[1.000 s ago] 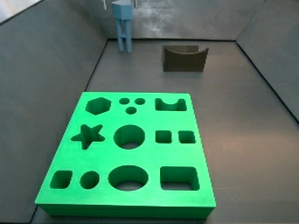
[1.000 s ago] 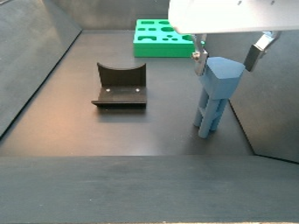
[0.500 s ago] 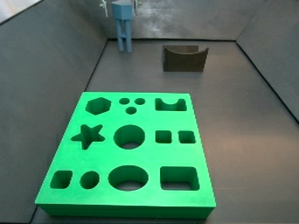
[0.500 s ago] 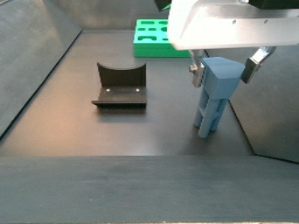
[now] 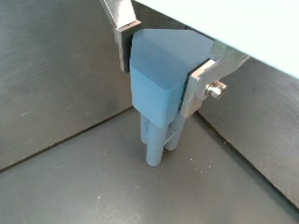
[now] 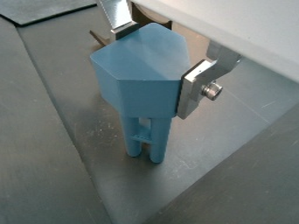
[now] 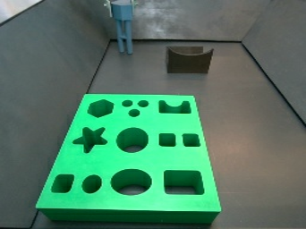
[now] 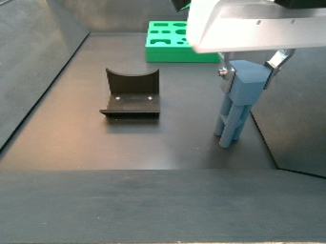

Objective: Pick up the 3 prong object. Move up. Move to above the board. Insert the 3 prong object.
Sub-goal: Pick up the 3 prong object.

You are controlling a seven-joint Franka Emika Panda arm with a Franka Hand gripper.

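Note:
The 3 prong object (image 8: 239, 103) is a light blue piece with a blocky top and thin prongs hanging down, standing upright near the far corner of the floor (image 7: 122, 29). My gripper (image 5: 162, 61) is shut on its blocky top, and both wrist views show a silver finger (image 6: 197, 84) pressed flat against each side. Its prong tips (image 5: 153, 157) are at or just above the dark floor. The green board (image 7: 134, 152) with many shaped cut-outs lies apart from it, and in a side view only its left part (image 8: 171, 43) shows behind the gripper.
A dark fixture (image 7: 188, 58) stands on the floor between the object and the board, beside the object (image 8: 130, 93). Grey walls (image 8: 299, 114) enclose the floor, and one rises close behind the held piece.
The gripper has come down around the object's top and shut on it. The piece has shifted slightly sideways in both side views.

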